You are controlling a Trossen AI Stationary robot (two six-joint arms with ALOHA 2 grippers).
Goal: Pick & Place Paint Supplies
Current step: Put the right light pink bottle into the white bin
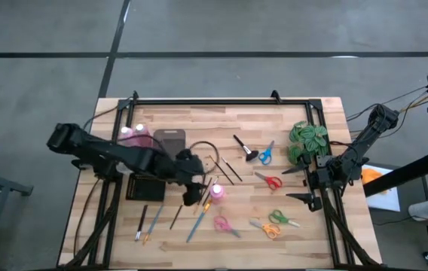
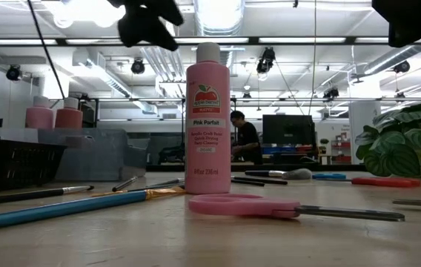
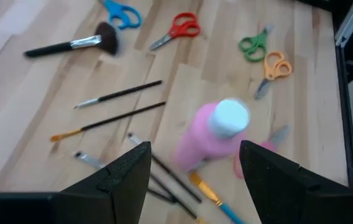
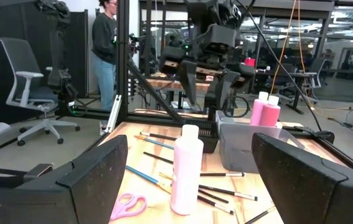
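The pink bottle (image 1: 217, 193) stands upright on the bare wood near the middle of the table, white cap up, and nothing is touching it. Just above it hangs the left gripper (image 1: 197, 190), fingers (image 3: 123, 177) partly open with the bottle's cap showing in the gap between them, no contact. Around the bottle's base lie the thin paintbrushes (image 1: 198, 223), a blue-handled one slanting toward the front edge, dark ones fanned out beside it, and the pink scissors (image 1: 224, 224) flat just in front. Two more pink bottles (image 1: 133, 135) sit in the grey bin (image 1: 170, 140) at the back left, next to a black basket (image 1: 145, 188). Farther right, the stubby black brush (image 1: 244, 147) lies near blue scissors (image 1: 266, 153). Over at the right edge, beside the leafy plant (image 1: 308, 140), the right gripper (image 1: 295, 184) waits, fingers wide apart and empty.
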